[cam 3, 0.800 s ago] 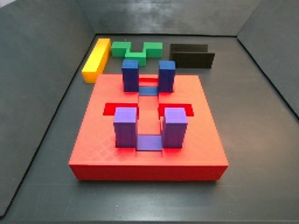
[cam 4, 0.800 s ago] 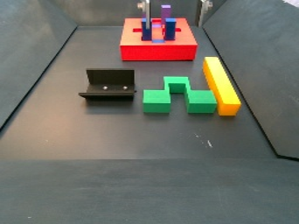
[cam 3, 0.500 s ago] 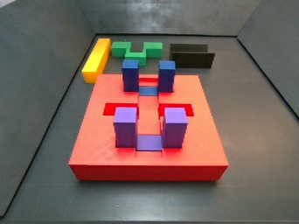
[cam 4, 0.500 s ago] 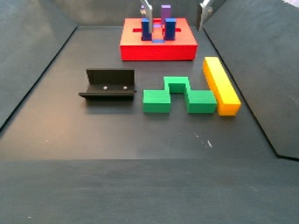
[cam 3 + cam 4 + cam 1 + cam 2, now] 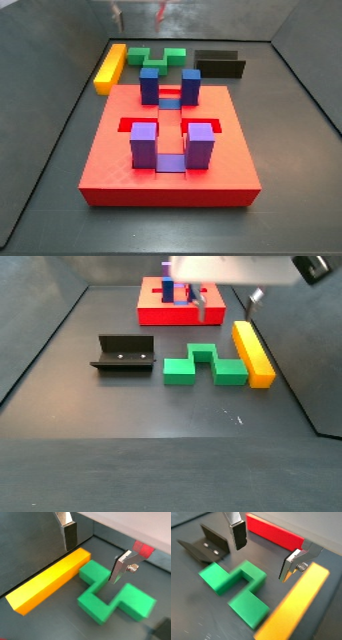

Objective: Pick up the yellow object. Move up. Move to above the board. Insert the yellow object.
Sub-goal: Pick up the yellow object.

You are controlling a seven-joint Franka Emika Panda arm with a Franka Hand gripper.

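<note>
The yellow object [image 5: 253, 353], a long yellow-orange bar, lies flat on the dark floor beside the green notched block [image 5: 203, 364]. It also shows in both wrist views [image 5: 52, 578] [image 5: 298, 604] and in a side view [image 5: 110, 67]. The gripper [image 5: 227, 301] hangs open and empty in the air above the bar and the green block. In both wrist views the gripper [image 5: 95, 552] [image 5: 264, 551] holds nothing between its silver fingers [image 5: 70, 534]. The red board [image 5: 171, 150] bears blue and purple blocks [image 5: 170, 85].
The green notched block [image 5: 110, 594] [image 5: 234, 587] lies next to the bar. The fixture [image 5: 124, 354] [image 5: 204, 544] stands on the floor beside the green block. Dark walls enclose the floor, close to the bar's outer side.
The gripper has moved from the edge of the side views further in, toward the yellow bar and green block. Nothing on the floor has moved.
</note>
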